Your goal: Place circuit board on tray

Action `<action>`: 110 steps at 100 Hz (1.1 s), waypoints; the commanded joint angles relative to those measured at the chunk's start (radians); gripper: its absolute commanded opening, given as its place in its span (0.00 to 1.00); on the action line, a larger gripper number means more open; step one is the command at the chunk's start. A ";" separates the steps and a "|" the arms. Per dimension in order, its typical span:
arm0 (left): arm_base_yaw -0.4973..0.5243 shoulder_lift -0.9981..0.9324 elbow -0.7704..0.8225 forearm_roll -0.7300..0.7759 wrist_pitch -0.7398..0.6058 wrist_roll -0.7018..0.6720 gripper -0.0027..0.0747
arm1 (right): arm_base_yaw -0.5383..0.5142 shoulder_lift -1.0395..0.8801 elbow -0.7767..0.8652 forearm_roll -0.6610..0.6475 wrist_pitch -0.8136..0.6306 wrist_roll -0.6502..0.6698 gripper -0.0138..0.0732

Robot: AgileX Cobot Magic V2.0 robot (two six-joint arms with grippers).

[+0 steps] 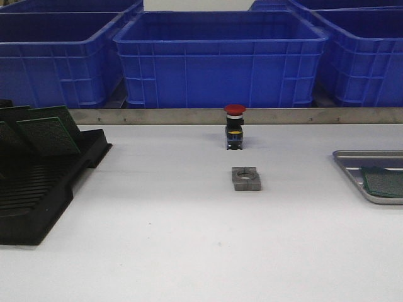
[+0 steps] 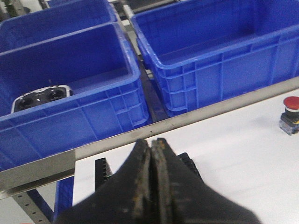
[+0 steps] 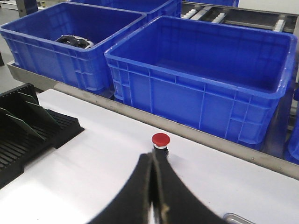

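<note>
One circuit board (image 1: 384, 182) seemingly lies on the tray (image 1: 352, 170); others wait in the rack (image 1: 44, 182); both grippers (image 2: 152, 186) (image 3: 153, 196) closed, empty.

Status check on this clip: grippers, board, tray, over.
Left gripper shut, right gripper shut, both empty. One circuit board already on tray. More boards in rack. Path unobstructed.

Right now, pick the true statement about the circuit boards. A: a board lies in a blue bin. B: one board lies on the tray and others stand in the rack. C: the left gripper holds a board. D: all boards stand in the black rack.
B: a green circuit board lies flat on the tray at the right, while other boards stand in the black rack.
</note>
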 commanded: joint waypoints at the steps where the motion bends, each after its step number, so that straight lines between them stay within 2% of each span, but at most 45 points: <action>1: 0.013 -0.089 0.037 -0.054 -0.062 -0.013 0.01 | -0.003 -0.078 0.017 0.029 -0.017 -0.002 0.09; 39: 0.013 -0.453 0.279 -0.097 -0.068 -0.013 0.01 | -0.003 -0.439 0.209 0.033 -0.164 -0.001 0.09; 60: 0.013 -0.603 0.378 -0.097 -0.068 -0.013 0.01 | -0.003 -0.591 0.306 0.033 -0.163 -0.001 0.09; 110: 0.013 -0.643 0.394 -0.095 -0.068 -0.013 0.01 | -0.003 -0.619 0.317 0.039 -0.155 -0.001 0.09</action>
